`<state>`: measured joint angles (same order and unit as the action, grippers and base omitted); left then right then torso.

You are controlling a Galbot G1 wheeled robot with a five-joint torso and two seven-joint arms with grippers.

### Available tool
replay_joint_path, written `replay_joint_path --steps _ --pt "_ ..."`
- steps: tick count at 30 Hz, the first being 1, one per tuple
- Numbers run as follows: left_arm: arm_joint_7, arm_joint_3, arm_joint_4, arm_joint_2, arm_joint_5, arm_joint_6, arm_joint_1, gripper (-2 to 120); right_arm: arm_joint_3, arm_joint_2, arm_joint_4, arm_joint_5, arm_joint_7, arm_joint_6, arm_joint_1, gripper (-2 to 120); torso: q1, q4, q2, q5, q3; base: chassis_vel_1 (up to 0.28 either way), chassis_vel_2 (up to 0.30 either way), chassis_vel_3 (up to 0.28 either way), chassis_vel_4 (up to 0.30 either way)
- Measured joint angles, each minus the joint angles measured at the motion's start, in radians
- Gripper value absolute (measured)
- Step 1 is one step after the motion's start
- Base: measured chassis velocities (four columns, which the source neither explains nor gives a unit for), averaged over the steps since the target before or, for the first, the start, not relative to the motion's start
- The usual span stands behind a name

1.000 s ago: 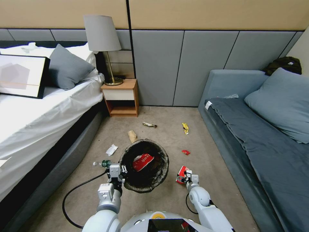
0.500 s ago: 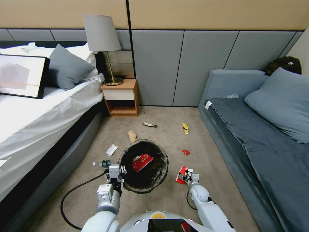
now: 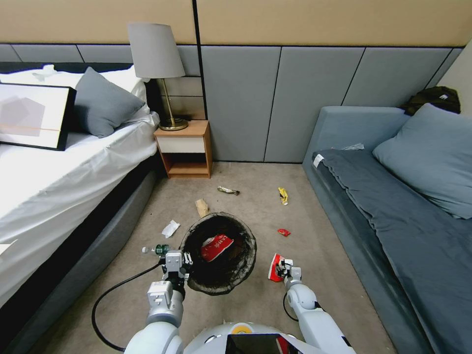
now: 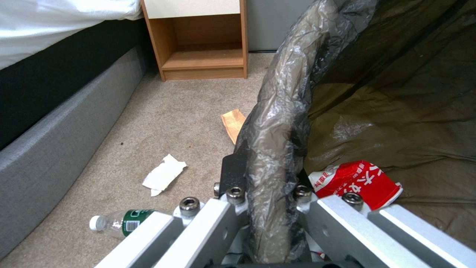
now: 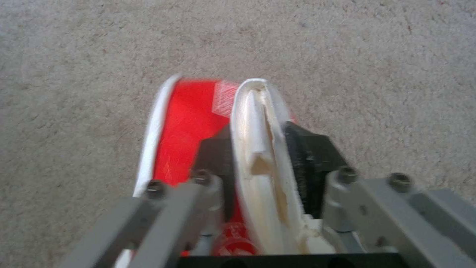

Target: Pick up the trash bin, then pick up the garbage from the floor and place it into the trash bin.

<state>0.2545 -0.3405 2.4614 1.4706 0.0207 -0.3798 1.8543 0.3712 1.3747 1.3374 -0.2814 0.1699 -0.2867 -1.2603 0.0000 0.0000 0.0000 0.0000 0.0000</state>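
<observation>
Gripping bin rim point(image 3: 189, 255), left end effector point(image 3: 176, 263) reaches forward.

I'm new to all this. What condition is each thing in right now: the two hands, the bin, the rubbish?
Left hand: shut on the trash bin's rim.
Right hand: shut on the red-and-white wrapper.
Trash bin: lined, tilted, red carton inside.
Red-and-white wrapper: folded, pinched.
Plastic bottle: capped, lying on the carpet.
White tissue: crumpled on the carpet.
Yellow wrapper: loose on the carpet.
Lamp: upright.

Two pillows point(image 3: 105, 103), one lamp point(image 3: 157, 64), one nightstand point(image 3: 186, 147).
</observation>
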Motion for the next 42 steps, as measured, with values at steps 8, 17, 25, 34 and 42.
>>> replay_joint_path --steps 8,17,25,34,42 --pt "0.0 0.003 -0.003 0.0 0.0 0.001 -0.001 0 0.002 0.0 -0.007 0.022 -0.002 0.023 0.0 0 0.0 0.0 0.0 0.0001 0.0 0.0 0.0 0.0 0.0" --pt "0.0 0.005 -0.003 0.0 0.001 0.001 0.0 0 0.003 0.001 -0.013 0.043 -0.001 0.063 0.001 0 0.0 0.0001 0.0 0.0002 0.0 0.0 0.0 0.0 0.0" --pt "0.0 0.005 -0.005 0.0 0.001 0.001 0.001 0 0.027 -0.001 0.067 0.12 0.027 0.181 -0.012 0 0.0 0.0 0.0 0.0001 0.0 0.0 0.0 0.0 0.0" --pt "-0.001 0.007 -0.008 -0.001 0.0 0.001 0.001 0 0.062 -0.01 0.441 0.109 0.005 0.362 -0.06 0 0.0 0.0003 0.0 -0.0001 0.0 0.0 0.0 0.0 0.0" --pt "-0.002 0.008 -0.01 -0.007 -0.005 0.001 0.001 0 0.052 -0.027 0.752 0.047 -0.199 0.574 -0.106 0 0.0 0.0001 0.0 0.0003 0.0 0.0 0.0 0.0 0.0"
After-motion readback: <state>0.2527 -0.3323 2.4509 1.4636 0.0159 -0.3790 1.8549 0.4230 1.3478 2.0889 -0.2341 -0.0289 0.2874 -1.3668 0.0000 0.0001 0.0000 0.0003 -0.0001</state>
